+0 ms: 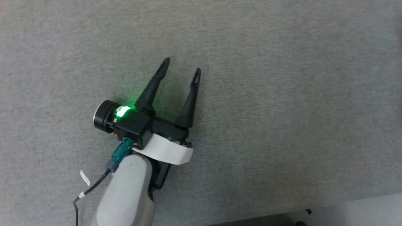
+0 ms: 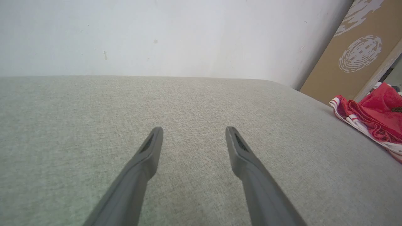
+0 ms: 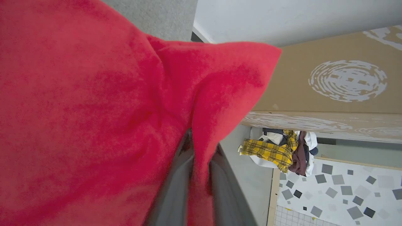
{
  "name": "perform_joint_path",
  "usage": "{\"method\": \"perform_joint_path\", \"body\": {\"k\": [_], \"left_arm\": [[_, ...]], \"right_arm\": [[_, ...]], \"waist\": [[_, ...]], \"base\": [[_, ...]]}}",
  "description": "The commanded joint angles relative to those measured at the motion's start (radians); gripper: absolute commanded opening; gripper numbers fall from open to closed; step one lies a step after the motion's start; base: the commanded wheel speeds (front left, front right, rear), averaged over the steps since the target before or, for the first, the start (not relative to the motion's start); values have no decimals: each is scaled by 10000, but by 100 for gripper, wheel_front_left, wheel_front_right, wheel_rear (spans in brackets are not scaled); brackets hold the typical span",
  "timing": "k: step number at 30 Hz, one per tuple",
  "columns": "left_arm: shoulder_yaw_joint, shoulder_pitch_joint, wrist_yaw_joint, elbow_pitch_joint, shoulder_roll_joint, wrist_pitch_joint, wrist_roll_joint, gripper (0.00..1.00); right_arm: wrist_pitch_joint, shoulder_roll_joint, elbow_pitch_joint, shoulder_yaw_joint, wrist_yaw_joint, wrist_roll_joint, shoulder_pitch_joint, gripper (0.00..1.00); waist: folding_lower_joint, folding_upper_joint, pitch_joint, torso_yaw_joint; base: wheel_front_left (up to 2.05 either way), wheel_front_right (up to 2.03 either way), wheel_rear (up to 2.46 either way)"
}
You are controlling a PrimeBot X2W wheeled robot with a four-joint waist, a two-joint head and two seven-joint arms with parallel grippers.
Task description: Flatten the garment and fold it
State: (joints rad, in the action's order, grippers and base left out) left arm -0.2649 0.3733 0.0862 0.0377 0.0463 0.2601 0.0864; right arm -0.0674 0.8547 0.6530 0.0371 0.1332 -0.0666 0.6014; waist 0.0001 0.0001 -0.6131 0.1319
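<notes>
Well, the left arm reaches out low over the grey cloth-covered table (image 1: 282, 94), its pale forearm (image 1: 128, 191) coming up from the near left and angling a little to the right. A green light (image 1: 123, 110) glows at the wrist, and a dark cable (image 1: 94, 185) trails back along the arm. The left gripper (image 1: 181, 65) points away toward the far side with its two dark fingers spread wide and nothing between them. They hover just above the bare fabric, aimed at the white wall (image 2: 188, 31) behind the table.

The right gripper (image 3: 202, 150) is clenched on the garment (image 3: 94, 110). Its two fingers pinch a fold of red cloth between them, and the rest of the cloth bunches over and past the fingertips. From the left arm's side, the garment shows as a crumpled red heap with white-and-red striped trim. It sits at the table's right edge, well apart from the open left fingers.

A brown cardboard sheet (image 3: 329, 78) with pale swirl prints leans against the wall to the right. Beyond it sits a heap of clothes (image 3: 276, 150) with a yellow plaid piece on top of dark and white ones. It seems to rest in something white, though I cannot tell whether that is a basket or a bag. Next to the heap is a light floor (image 3: 345, 188) scattered with grey squares.
</notes>
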Motion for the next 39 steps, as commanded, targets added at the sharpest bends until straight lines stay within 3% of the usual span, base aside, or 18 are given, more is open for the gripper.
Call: {"method": "perform_joint_path", "body": {"k": [1, 8, 15, 27, 39], "left_arm": [[85, 12, 42, 113, 63, 17, -38, 100], [253, -264, -15, 232, 52, 17, 203, 100], [588, -974, -142, 320, 45, 17, 491, 100], [1632, -2521, -733, 447, 41, 17, 718, 100], [2129, -3476, -1353, 227, 40, 17, 693, 100]], "right_arm": [[103, -85, 102, -117, -25, -123, 203, 100], [533, -509, 679, -744, -25, -653, 496, 100], [1252, -1188, 158, -925, -25, -520, 764, 100], [1982, -3885, -2711, -1481, -25, 1160, -644, 100], [2179, -6693, -5971, -1540, -25, 1415, -3870, 100]], "waist": [[-1, -1, -131, -250], [-1, -1, 808, -261], [-1, -1, 2637, -238], [-1, -1, 5038, -812], [-1, -1, 5604, -1454]], "base": [[0, 0, 0], [0, 0, 0], [0, 0, 0], [0, 0, 0], [0, 0, 0]]}}
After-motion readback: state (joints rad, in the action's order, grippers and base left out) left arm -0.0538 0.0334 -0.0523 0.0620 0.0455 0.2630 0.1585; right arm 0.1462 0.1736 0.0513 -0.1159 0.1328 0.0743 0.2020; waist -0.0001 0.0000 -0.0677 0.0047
